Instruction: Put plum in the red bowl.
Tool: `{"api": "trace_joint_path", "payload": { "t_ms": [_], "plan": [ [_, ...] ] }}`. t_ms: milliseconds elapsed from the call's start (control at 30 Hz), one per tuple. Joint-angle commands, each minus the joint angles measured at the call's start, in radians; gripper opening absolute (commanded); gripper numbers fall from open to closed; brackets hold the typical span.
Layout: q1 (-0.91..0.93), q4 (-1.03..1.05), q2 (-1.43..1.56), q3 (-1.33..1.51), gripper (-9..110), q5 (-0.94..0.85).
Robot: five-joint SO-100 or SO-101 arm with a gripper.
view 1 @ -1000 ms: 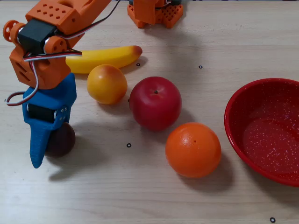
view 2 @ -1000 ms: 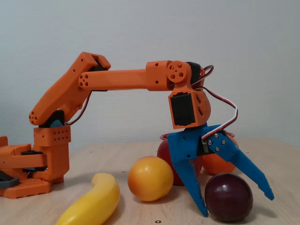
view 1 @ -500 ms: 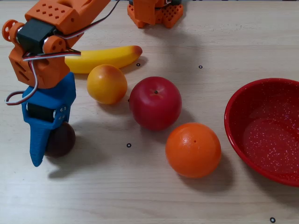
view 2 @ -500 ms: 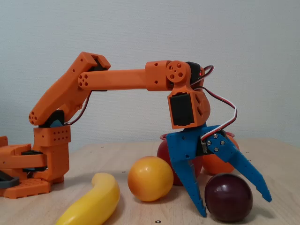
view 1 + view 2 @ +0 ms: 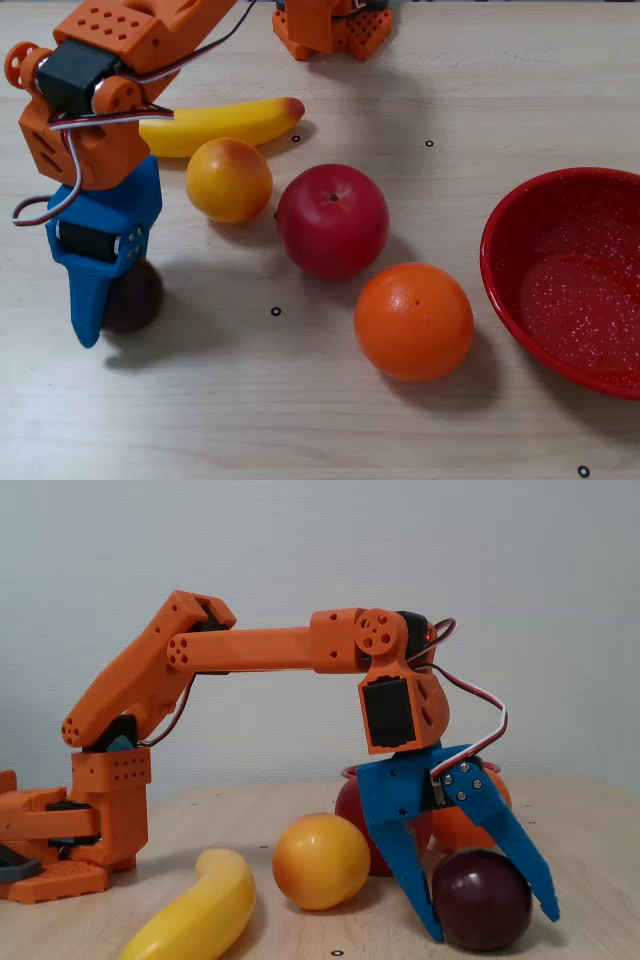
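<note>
The blue gripper reaches down over the plum, which sits on the wooden table with one finger on each side of it. In the fixed view the fingers lie at the plum's flanks, and the jaws are still closing around the fruit, while the plum rests on the table surface. In the overhead view the gripper covers the left part of the plum, leaving more than half of it showing, near the left side of the picture. The orange arm stretches out from its base at the left of the fixed view, with the wrist bent straight down. The red bowl stands at the far right edge of the overhead view, well apart from the plum, its speckled inside holding nothing. Between plum and bowl lie other fruits: a yellow-orange round fruit just right of the gripper, a red apple beside it, and an orange lower down, nearest the bowl. A banana lies behind the yellow-orange fruit, partly under the arm. In the fixed view the banana is in the foreground at left, and the apple and orange are largely hidden behind the gripper.
</note>
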Motion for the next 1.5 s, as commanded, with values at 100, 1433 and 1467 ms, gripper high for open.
{"api": "trace_joint_path", "payload": {
  "t_ms": [100, 1433, 1467],
  "plan": [
    [0.002, 0.095, 0.075, -0.127, 0, -0.067],
    [-0.348, 0.325, 0.617, -0.39, 0, -0.032],
    [-0.376, 0.342, 0.634, -0.39, 0, -0.023]
  ]
}}
